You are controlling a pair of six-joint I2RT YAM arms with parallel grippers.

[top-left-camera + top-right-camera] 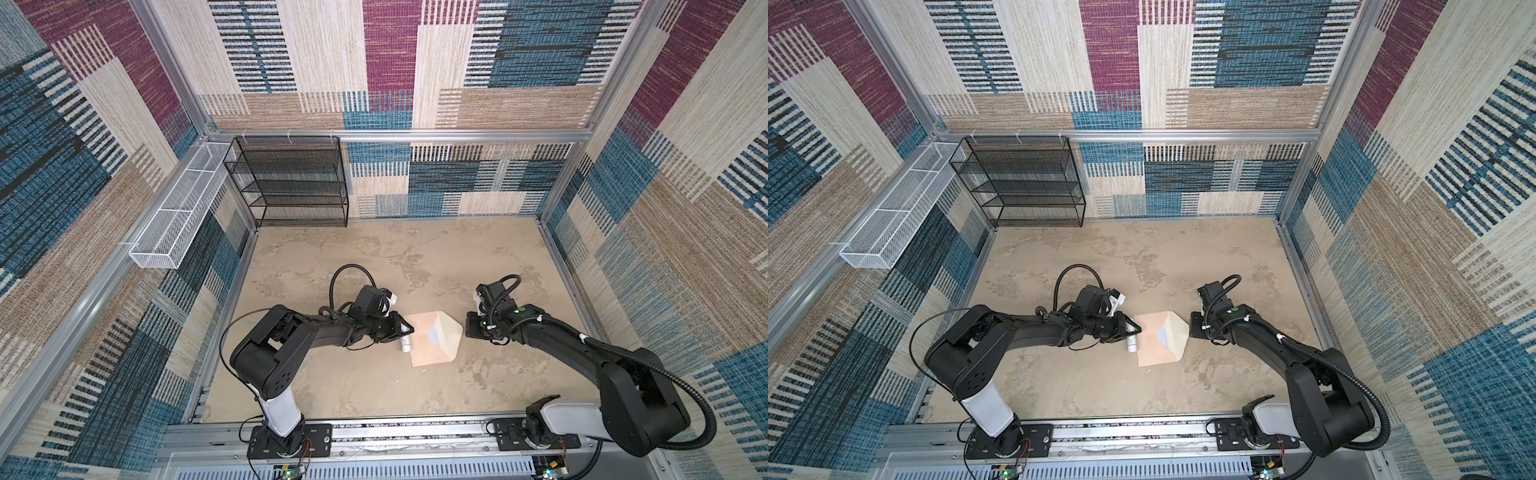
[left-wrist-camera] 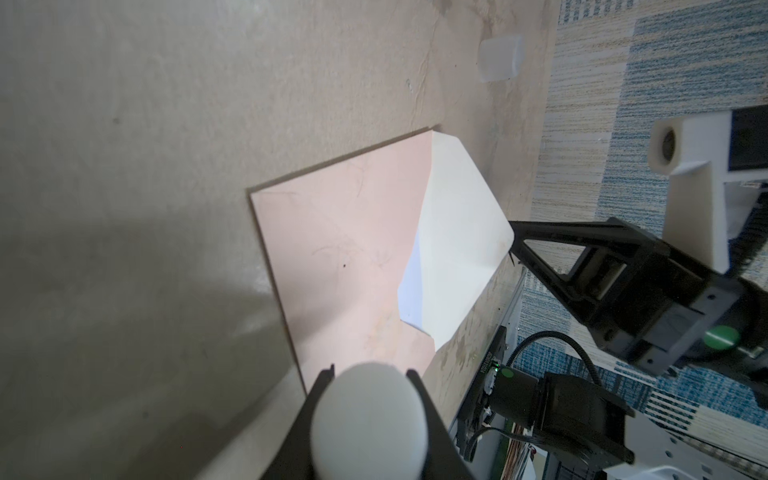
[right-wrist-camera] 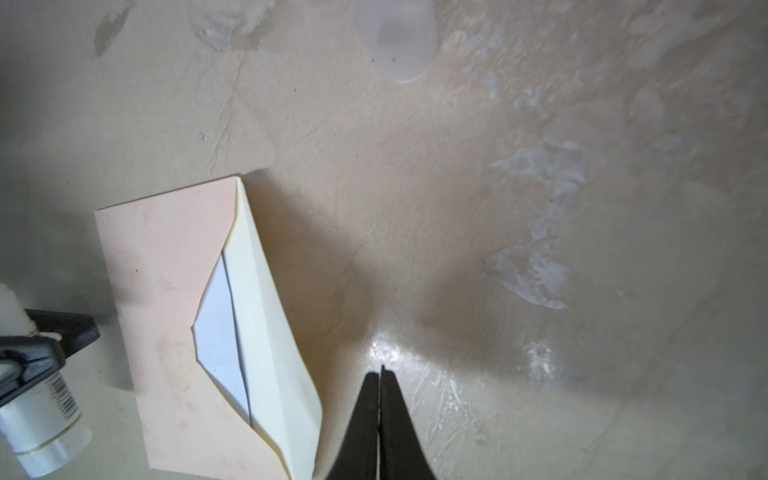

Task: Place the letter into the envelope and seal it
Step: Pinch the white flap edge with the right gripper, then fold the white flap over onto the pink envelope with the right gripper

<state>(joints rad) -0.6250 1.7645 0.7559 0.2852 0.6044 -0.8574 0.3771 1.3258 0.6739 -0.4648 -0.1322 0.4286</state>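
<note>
Two steps look left to you: gluing and folding. Your pale peach-pink paper envelope (image 1: 422,343) lies flat on the worktop (image 1: 353,257), its cream triangular flap (image 3: 266,332) open and the white paper letter (image 3: 218,328) tucked inside. Your left pincer (image 1: 409,330) grips a small white cylindrical tube (image 1: 405,344), and your right pincer (image 3: 380,376) is closed and empty beside the flap. Next, bring the tube onto the flap.

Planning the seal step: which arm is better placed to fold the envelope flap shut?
Right, probably. The right tool is shut, empty and beside the tip of the flap. The left tool is shut on the white tube at the opposite edge of the envelope.
</note>
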